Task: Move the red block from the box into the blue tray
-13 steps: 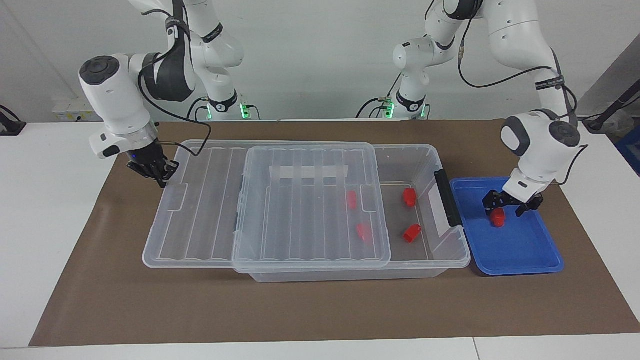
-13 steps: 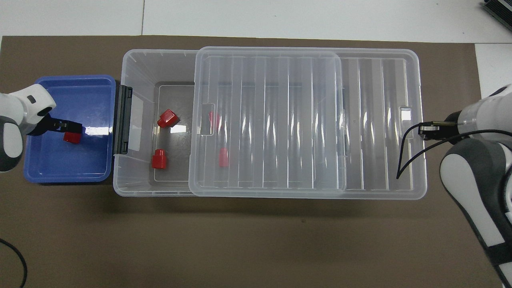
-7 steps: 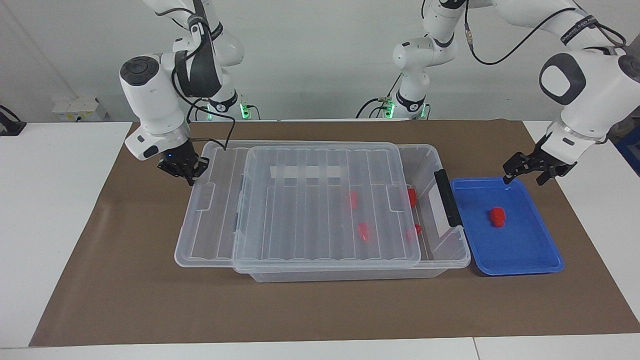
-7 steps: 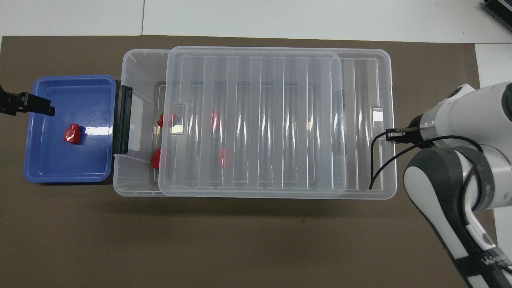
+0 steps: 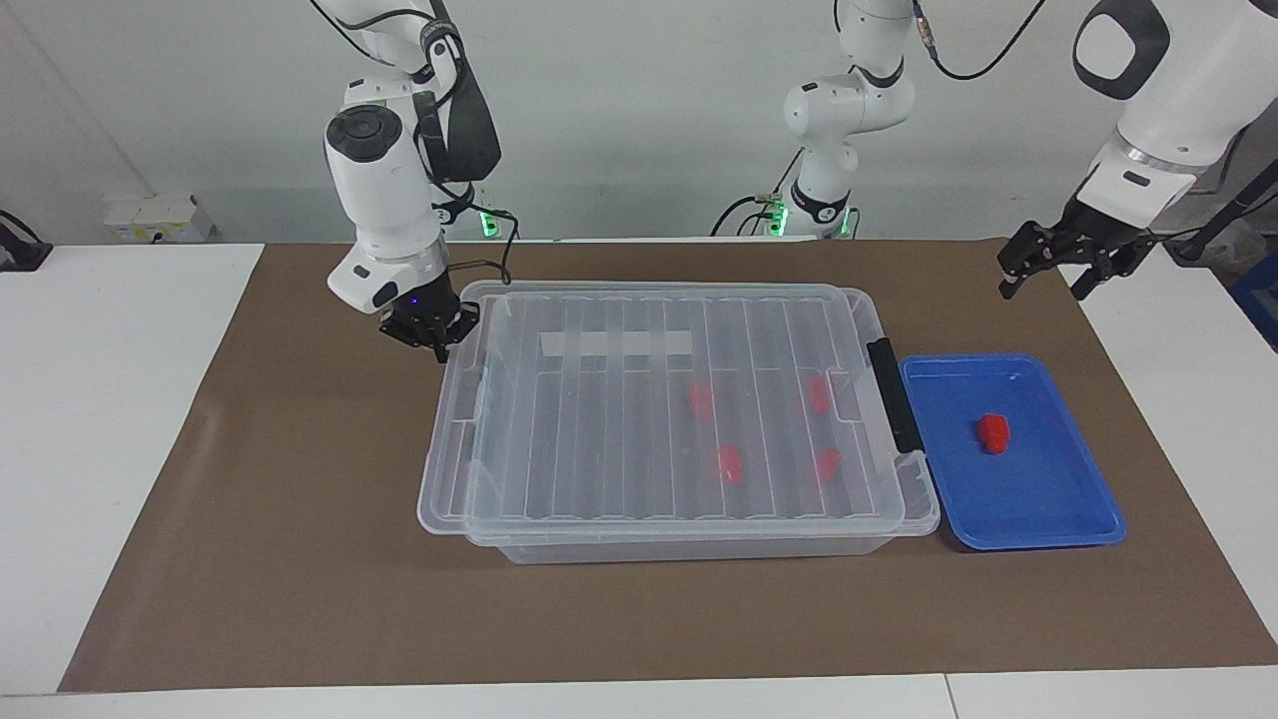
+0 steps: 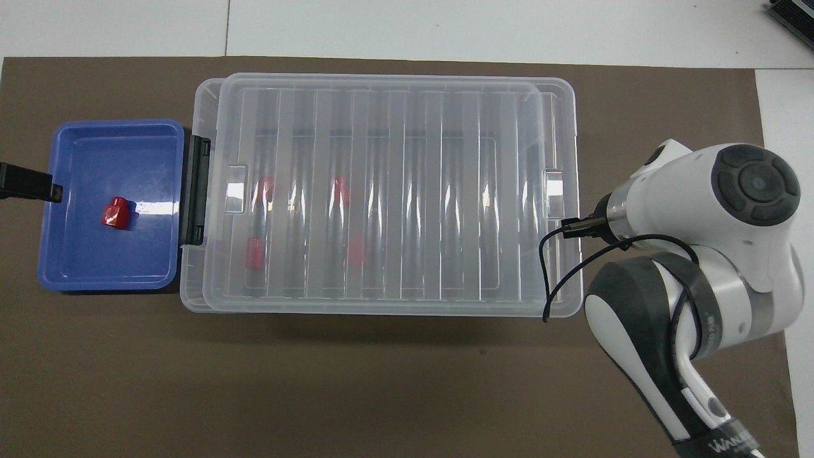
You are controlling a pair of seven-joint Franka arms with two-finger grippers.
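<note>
1. Already the red block (image 5: 993,432) lies in the blue tray (image 5: 1088,527), well below the left gripper (image 5: 1045,271), whose fingers are spread and empty.
2. Clenched fingers of the right gripper (image 5: 435,337) pinch the clear lid (image 5: 599,419) at its edge, the box (image 5: 699,547) just beneath it.
3. Risk: the lid sits slightly askew, so a careless release could leave it unseated.
4. Risk: a hard shove through the lid may slide the box against the tray.

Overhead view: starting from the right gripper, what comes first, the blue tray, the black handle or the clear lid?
From the right gripper:
1. Clear lid, on the box; the gripper is at its edge.
2. Black handle, at the box's end toward the left arm.
3. Blue tray, just past the handle, holding one red block.
</note>
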